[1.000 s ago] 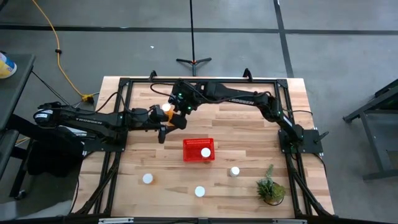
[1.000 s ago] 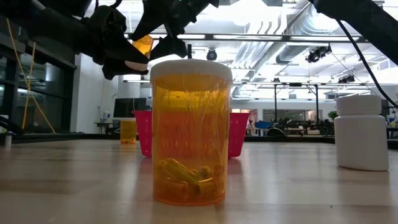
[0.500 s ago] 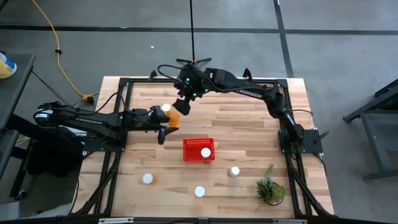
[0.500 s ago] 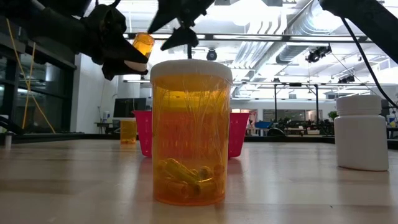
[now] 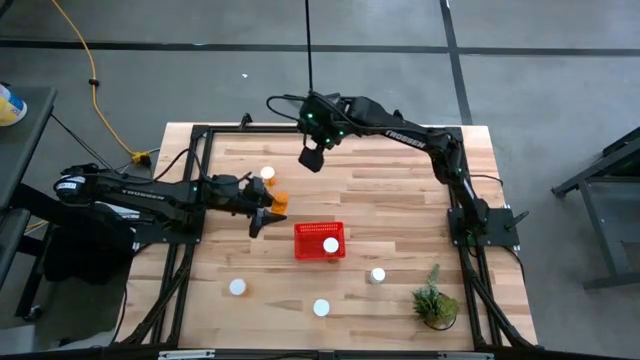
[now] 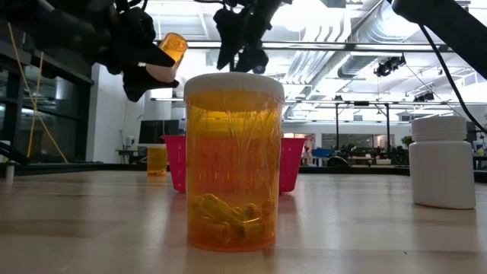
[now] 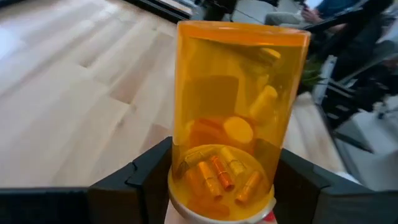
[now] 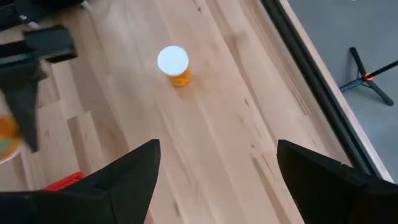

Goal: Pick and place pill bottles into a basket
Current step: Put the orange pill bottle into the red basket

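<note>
Wooden table (image 5: 400, 215), left gripper (image 5: 268, 209) clamping bottle (image 5: 280, 199) (tilted)

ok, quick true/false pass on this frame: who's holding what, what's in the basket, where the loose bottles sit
1. The left pincer is shut on an orange pill bottle. True.
2. The right pincer also holds a bottle. False: it is open and empty, above the table's far side.
3. The red basket holds one white-capped bottle. True.
4. The basket is empty. False: see 3.
5. A capped bottle stands on the table beyond the left pincer. True.
6. The potted plant sits inside the basket. False: it stands on the table near the right front corner.
</note>
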Motion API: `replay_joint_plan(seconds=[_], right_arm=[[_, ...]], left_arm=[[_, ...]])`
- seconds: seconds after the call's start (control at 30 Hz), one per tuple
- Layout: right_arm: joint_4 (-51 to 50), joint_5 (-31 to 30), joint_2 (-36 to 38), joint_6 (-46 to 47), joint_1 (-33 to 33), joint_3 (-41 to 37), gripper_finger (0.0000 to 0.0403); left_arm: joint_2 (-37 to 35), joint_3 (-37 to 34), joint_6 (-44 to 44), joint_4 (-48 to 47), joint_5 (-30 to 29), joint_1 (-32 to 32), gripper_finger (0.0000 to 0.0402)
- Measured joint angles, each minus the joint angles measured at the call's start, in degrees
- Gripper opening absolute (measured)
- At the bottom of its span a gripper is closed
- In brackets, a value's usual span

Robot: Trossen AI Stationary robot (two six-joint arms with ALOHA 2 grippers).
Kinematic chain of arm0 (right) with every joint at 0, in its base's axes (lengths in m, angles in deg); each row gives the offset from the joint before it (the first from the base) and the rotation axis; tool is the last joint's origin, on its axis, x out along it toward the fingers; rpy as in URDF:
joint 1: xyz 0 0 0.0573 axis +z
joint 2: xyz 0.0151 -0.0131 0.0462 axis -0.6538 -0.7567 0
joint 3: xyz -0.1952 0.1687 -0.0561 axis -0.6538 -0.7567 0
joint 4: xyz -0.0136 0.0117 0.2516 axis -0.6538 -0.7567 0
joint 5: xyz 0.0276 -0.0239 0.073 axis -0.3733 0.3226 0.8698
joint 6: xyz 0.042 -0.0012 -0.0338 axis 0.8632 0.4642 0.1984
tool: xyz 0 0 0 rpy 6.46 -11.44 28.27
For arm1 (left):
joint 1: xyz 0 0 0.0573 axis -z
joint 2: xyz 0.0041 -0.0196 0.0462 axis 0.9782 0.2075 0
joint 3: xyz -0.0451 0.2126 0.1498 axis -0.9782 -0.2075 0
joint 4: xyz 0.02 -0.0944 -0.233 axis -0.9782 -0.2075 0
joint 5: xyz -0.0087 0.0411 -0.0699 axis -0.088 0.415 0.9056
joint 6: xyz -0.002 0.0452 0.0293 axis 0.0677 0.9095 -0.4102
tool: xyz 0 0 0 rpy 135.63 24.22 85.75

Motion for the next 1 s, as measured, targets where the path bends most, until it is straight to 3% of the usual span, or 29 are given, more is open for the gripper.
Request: replay_joint_plan(seconds=[0.4, 0.63, 0.83, 1.0], right_arm=[[-0.07, -0.29, 0.00, -2.24, -2.17, 0.00, 0.0312], [-0.46, -0.09, 0.00, -2.95, -3.41, -0.02, 0.0312], [-3.65, 0.08, -0.02, -3.48, -3.80, -0.02, 0.0312], [-6.85, -0.07, 0.40, -4.12, -4.16, -0.09, 0.0312]], left_arm=[[2.39, -0.03, -3.08, 3.77, 4.48, 2.66, 0.0256], [13.51, 4.98, -1.64, 6.85, 2.99, 5.25, 0.0241], [23.83, 11.68, 2.05, 1.62, 6.22, 5.25, 0.0266], [28.04, 14.84, 3.39, 0.27, 10.59, 5.25, 0.0237]])
